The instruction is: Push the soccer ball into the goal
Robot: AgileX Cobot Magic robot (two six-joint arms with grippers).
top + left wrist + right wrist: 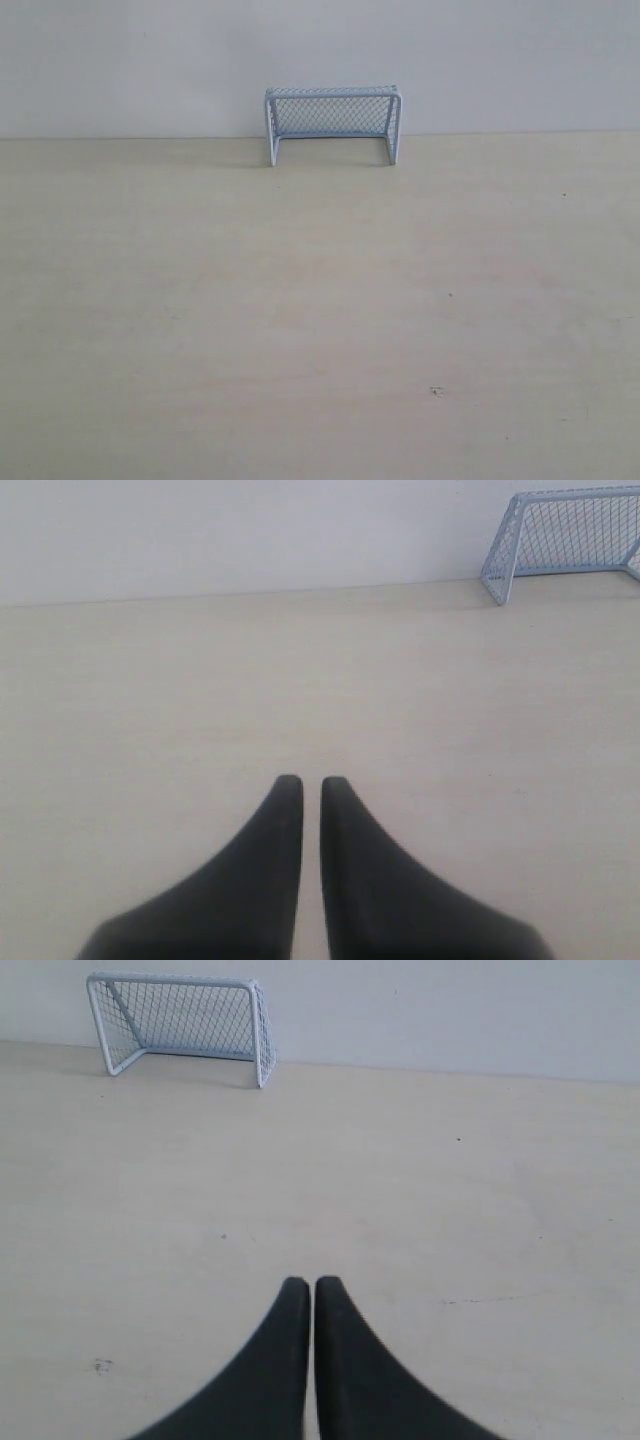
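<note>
The white-framed mesh goal (pixel 333 124) is seen upper centre on the pale surface (pixel 300 320); the left end effector (pixel 311 782) and right end effector (pixel 313 1284) are closed.

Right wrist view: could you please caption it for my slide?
Shut right gripper above the pale table, white mesh goal ahead, no ball in sight.

exterior: raised, faces goal (pixel 333 122) head-on across counter (pixel 300 320), well back | left wrist: low over counter, behind left tool (pixel 311 785) | right wrist: likewise, behind right tool (pixel 312 1286) | shared by all: goal, wall (pixel 120 60)
</note>
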